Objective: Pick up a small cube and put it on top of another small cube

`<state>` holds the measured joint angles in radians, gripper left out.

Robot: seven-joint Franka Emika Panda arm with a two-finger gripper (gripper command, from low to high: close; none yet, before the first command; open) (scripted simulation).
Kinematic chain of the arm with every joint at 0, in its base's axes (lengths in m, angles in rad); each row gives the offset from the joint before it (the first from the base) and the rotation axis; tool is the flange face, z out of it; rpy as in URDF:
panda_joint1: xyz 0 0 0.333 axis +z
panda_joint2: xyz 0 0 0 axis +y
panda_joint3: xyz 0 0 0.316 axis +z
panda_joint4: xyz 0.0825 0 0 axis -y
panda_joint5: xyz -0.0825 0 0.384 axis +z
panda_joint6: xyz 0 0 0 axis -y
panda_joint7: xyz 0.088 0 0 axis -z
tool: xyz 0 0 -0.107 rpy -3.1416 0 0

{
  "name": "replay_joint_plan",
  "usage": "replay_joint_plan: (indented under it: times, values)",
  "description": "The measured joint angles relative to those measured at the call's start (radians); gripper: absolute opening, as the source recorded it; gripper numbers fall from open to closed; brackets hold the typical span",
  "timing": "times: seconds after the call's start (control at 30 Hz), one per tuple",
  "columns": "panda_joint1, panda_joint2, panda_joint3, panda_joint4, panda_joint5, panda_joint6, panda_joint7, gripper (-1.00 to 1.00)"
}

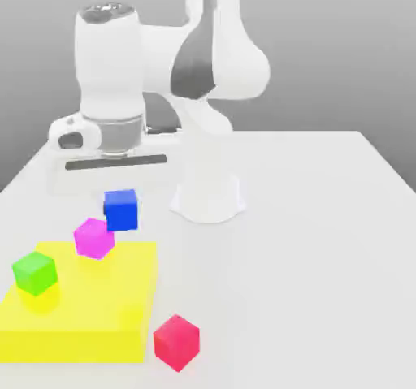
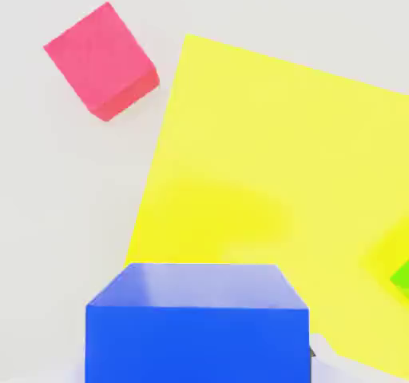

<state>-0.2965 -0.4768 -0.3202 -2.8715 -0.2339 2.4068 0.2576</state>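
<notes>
Overhead, the end effector pinches the blue cube aloft.

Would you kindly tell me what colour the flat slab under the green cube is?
The slab is bright yellow, seen best in the exterior view.

No legible text, label, number or sign anywhere.

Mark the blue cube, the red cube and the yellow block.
Blue cube (image 1: 121, 210), exterior view, front face.
Red cube (image 1: 176, 343), exterior view, front edge.
Yellow block (image 1: 122, 286), exterior view, bare top.
</notes>
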Motion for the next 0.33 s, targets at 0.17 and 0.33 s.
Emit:
replay_joint_plan:
  times: [0.17, 0.33]
  values:
    - [-0.038, 0.091, -0.057, -0.038, -0.002, 0.125, -0.025, -1.00]
    - [-0.033, 0.178, -0.072, -0.056, 0.002, 0.230, -0.033, 1.00]
